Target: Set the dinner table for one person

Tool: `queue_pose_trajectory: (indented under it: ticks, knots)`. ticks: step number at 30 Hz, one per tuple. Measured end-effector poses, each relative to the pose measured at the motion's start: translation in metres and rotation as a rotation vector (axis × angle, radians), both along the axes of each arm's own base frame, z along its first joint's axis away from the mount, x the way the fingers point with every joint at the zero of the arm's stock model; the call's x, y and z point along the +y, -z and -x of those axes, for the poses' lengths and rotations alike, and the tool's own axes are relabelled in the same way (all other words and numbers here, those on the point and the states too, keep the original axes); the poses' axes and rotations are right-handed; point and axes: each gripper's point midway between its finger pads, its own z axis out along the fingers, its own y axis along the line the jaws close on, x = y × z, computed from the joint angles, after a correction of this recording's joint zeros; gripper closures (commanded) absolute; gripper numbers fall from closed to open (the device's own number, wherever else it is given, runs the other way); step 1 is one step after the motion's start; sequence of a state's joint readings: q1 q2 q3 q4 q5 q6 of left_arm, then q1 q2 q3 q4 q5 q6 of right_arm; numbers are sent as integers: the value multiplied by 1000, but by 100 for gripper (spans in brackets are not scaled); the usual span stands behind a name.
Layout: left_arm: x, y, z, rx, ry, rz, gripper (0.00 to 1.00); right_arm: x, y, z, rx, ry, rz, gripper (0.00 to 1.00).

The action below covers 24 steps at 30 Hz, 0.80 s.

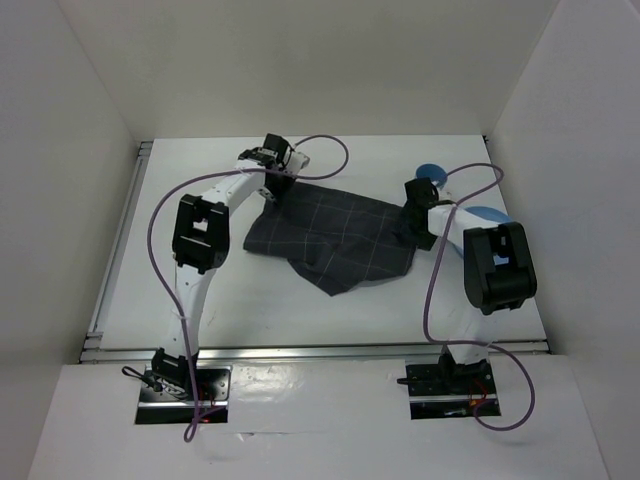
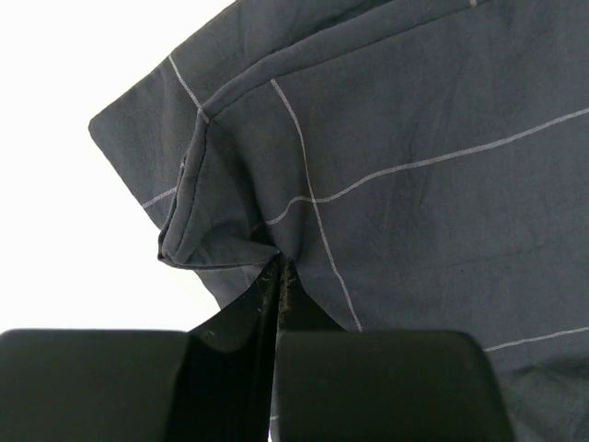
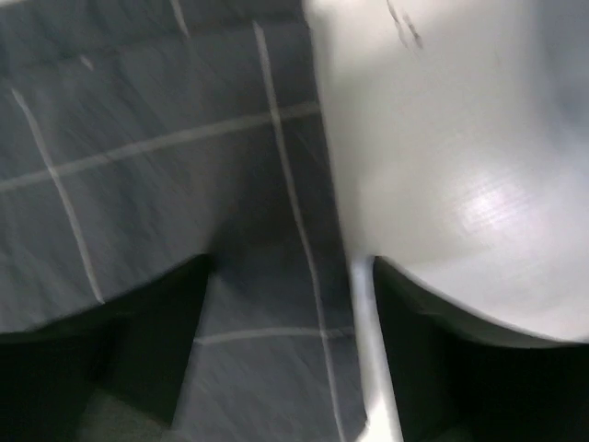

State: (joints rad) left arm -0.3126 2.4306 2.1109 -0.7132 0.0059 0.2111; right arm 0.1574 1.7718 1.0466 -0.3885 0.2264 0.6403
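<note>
1. Your counter lies under both arms, the checked cloth rumpled near its middle
2. Your left pincer is clamped on a cloth corner; a hard tug may slip it
3. Your right pincer stands apart over the cloth's edge and could miss

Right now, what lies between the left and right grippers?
Only the cloth, rumpled on the table, spans from the left gripper to the right gripper; the top view shows it.
</note>
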Motion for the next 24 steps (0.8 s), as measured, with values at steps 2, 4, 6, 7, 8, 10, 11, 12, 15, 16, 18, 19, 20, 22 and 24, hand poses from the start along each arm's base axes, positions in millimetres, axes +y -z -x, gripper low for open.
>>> queue_pose_trajectory:
  ticks: [2, 4, 6, 7, 8, 10, 11, 12, 15, 16, 18, 19, 20, 22, 24]
  knots:
    - [1, 0, 2, 0, -1, 0, 100, 2, 0, -10, -33, -3, 1, 53]
    - [3, 0, 6, 6, -3, -2, 100, 4, 0, -19, -68, 0, -5, 94]
    - [5, -1, 9, 17, -5, -4, 100, 7, 2, -25, -101, 20, -26, 100]
    - [6, -2, 12, 24, -6, -3, 100, 8, 2, -26, -113, 29, -35, 100]
    - [6, -4, 15, 33, -6, 1, 100, 9, 0, -26, -129, 31, -41, 100]
    - [10, -11, 24, 58, -6, 11, 100, 9, -1, -24, -146, 33, -49, 100]
    - [13, -25, 29, 56, -9, 25, 100, 10, -3, -21, -150, 29, -52, 100]
    - [14, -29, 30, 55, -10, 26, 100, 11, -4, -14, -142, 20, -56, 100]
    - [17, -79, 40, -6, -8, 61, 100, 20, -28, 2, -156, -29, -53, 100]
    - [19, -102, 46, -40, -6, 72, 100, 26, -45, 4, -190, -54, -51, 100]
    - [21, -147, 58, -113, -3, 95, 100, 38, -92, 4, -296, -106, -54, 100]
    - [23, -171, 63, -155, -1, 109, 100, 45, -121, 3, -366, -133, -60, 100]
    - [25, -197, 70, -204, 1, 125, 100, 50, -148, 4, -429, -152, -66, 100]
    - [33, -236, 89, -280, -1, 147, 100, 54, -203, 7, -564, -174, -81, 100]
    - [43, -260, 111, -325, -7, 158, 100, 54, -244, 17, -664, -182, -90, 100]
